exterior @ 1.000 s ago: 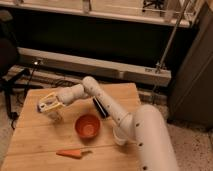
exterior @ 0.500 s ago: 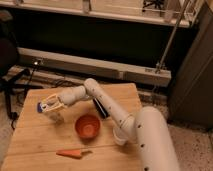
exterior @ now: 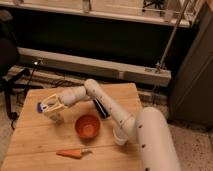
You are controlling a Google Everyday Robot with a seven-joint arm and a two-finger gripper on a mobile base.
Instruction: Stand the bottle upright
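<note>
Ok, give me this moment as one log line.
gripper: left side of table, at bottle | red bowl: centre | carrot: front

It looks like a lab or workshop rather than a home: a plain wooden table (exterior: 30,140) stands on speckled floor (exterior: 192,145) at the lower right, metal rails (exterior: 95,64) and a slanted pole (exterior: 172,37) cross the dark background, and cables (exterior: 50,80) trail at centre left. The gripper (exterior: 50,105) hovers over the table's left side.
</note>
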